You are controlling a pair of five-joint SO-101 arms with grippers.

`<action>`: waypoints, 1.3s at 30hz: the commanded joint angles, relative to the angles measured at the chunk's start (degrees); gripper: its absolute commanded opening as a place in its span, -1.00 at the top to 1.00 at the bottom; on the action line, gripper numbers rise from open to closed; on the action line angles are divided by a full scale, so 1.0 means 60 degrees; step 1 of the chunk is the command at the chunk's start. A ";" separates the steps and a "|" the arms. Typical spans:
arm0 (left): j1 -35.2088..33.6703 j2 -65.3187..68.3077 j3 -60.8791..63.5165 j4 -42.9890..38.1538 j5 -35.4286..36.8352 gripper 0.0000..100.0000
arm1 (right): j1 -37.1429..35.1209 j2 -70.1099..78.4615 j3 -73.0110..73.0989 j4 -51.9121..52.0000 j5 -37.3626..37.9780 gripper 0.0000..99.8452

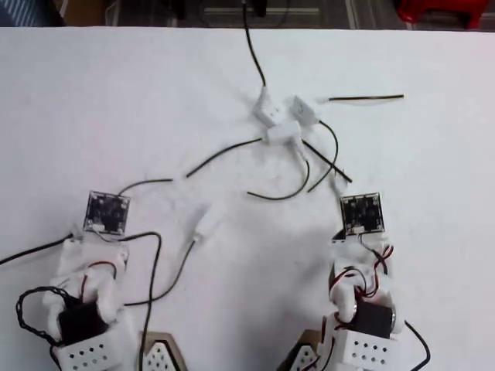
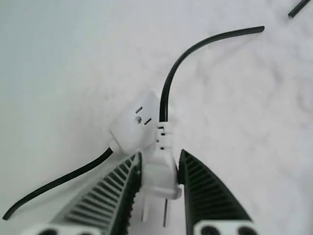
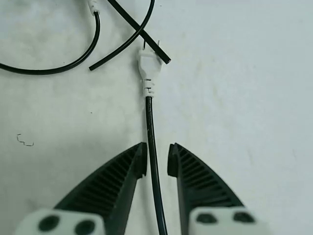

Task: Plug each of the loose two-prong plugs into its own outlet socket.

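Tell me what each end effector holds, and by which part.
The left end effector clamps a white plug by its body. The right end effector straddles another plug's cord, jaws apart, gripping nothing.

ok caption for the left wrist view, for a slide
Left gripper clamped on a white two-prong plug, prongs toward the camera, beside a white outlet socket.

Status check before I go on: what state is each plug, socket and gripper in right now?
left gripper: shut on held plug.
held plug: unplugged, prongs bare, pointing away from outlet socket.
outlet socket: empty, slots exposed, right beside held plug.
right gripper: open, straddling a cord.
second plug: unplugged, loose on the table, prongs bare.
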 commanded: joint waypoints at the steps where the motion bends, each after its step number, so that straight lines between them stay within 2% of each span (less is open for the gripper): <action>1: -0.0066 -0.0051 -0.0527 -0.0440 0.0352 0.75 | -0.0066 -0.0066 -0.0029 0.0037 0.0073 0.84; 6: -0.0081 0.1092 -0.1729 -0.0630 0.1201 0.75 | -0.0081 -0.0066 -0.0029 0.0037 0.0073 0.84; 15: -0.0198 0.7949 -0.5407 -0.1377 0.1421 0.75 | -0.0081 -0.0066 0.0015 0.0022 0.0073 0.84; 17: -0.0564 0.9414 -0.5934 -0.1568 0.1905 0.75 | -0.0081 -0.0066 0.0044 0.0007 0.0073 0.84; 21: -0.0974 1.1568 -0.6637 -0.1114 0.2022 0.74 | -0.0081 -0.0066 0.0059 -0.0007 0.0073 0.84; 24: -0.0960 1.2198 -0.6681 -0.0542 0.1700 0.71 | -0.0081 -0.0066 0.0059 -0.0022 0.0073 0.84; 30: -0.0989 1.2286 -0.6593 0.0088 0.1304 0.44 | -0.0081 -0.0066 0.0059 -0.0022 0.0073 0.84; 36: -0.1018 1.2286 -0.5304 -0.1465 0.1275 0.45 | -0.0081 -0.0066 0.0059 -0.0022 0.0073 0.84; 39: -0.1385 1.2286 -0.5026 -0.2037 0.1011 0.45 | -0.0081 -0.0066 0.0059 -0.0022 0.0073 0.84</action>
